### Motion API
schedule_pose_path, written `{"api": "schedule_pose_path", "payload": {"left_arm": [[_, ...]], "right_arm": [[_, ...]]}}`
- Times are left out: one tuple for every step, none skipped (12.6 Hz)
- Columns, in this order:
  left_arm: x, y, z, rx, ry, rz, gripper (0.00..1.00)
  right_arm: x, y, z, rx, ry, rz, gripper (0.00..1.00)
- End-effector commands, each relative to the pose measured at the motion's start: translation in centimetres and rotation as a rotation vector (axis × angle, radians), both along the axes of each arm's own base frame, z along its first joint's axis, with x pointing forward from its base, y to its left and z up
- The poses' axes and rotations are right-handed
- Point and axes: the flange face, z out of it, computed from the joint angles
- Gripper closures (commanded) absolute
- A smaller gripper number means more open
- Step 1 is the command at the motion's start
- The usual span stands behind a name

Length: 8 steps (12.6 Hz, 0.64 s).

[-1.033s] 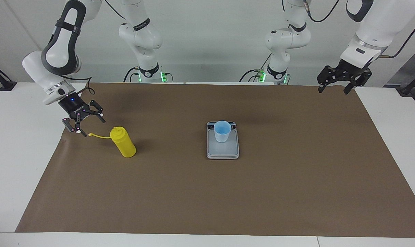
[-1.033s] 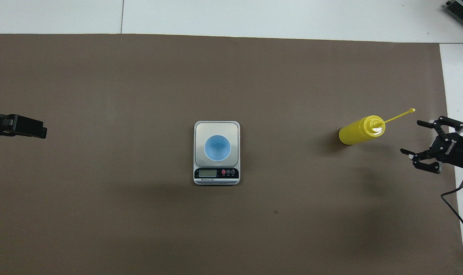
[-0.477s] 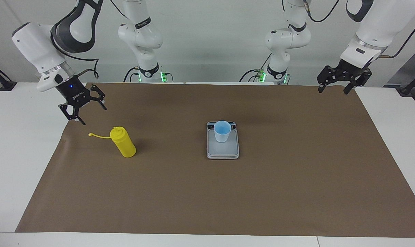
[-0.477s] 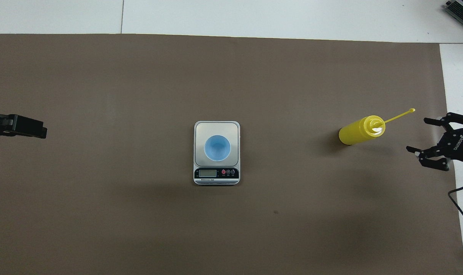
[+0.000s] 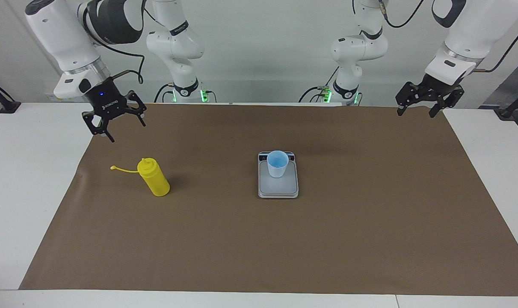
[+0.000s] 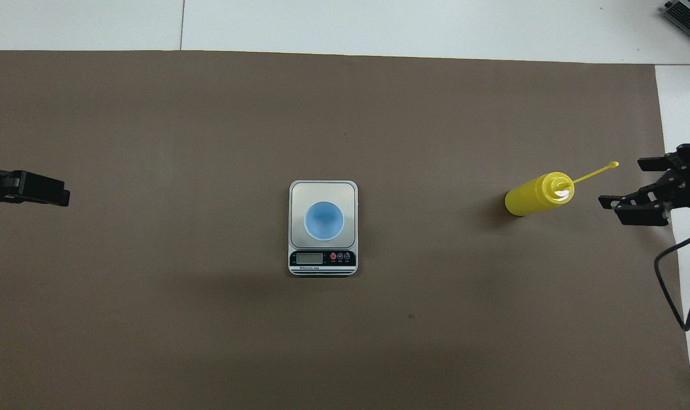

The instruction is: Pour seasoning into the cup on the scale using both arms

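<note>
The facing view shows both white arms in part; overhead, only gripper tips enter. The right gripper (image 5: 122, 128) hangs spread and empty over the brown mat (image 5: 370, 222) edge, near the upright seasoning (image 5: 155, 177). The left gripper (image 5: 416, 112) waits, spread, empty. The cup (image 5: 277, 164) sits on the scale (image 5: 278, 188), mid-mat, unobstructed.

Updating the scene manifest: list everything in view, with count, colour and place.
bottle: 1, yellow, upright on the mat toward the right arm's end, cap strap sticking out.
cup: 1, light blue, on the scale.
scale: 1, silver-grey, mid-mat, display end nearer the robots.
mat: 1, brown, covering most of the table.
table: 1, white.
right pincer: 1, black, open, raised over the mat's edge near the bottle, holding nothing.
left pincer: 1, black, open, waiting over the mat's edge at its own end.
</note>
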Motion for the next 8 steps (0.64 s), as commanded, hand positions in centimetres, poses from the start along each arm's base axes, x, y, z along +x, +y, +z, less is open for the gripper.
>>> {"api": "schedule_pose_path", "payload": {"left_arm": [[-0.9,0.3,0.0,-0.007,0.000,0.003,0.00],[-0.9,0.3,0.0,-0.007,-0.001,0.003,0.00],[-0.9,0.3,0.0,-0.007,0.000,0.003,0.00],[-0.9,0.3,0.0,-0.007,0.000,0.003,0.00],[-0.9,0.3,0.0,-0.007,0.000,0.003,0.00],[-0.9,0.3,0.0,-0.007,0.000,0.003,0.00],[-0.9,0.3,0.0,-0.007,0.000,0.003,0.00],[-0.9,0.3,0.0,-0.007,0.000,0.003,0.00]], "right_arm": [[1.4,2.7,2.0,-0.080,0.051,-0.113,0.00],[1.4,3.9,2.5,-0.092,0.062,-0.164,0.00],[1.4,4.5,2.9,-0.096,0.064,-0.204,0.00],[1.3,4.6,3.3,-0.099,0.067,-0.235,0.00],[1.3,5.1,3.9,-0.099,0.074,-0.269,0.00],[1.5,5.7,4.4,-0.113,0.090,-0.326,0.00],[1.6,6.4,5.3,-0.127,0.093,-0.394,0.00],[2.0,6.6,5.9,-0.126,0.101,-0.423,0.00]]}}
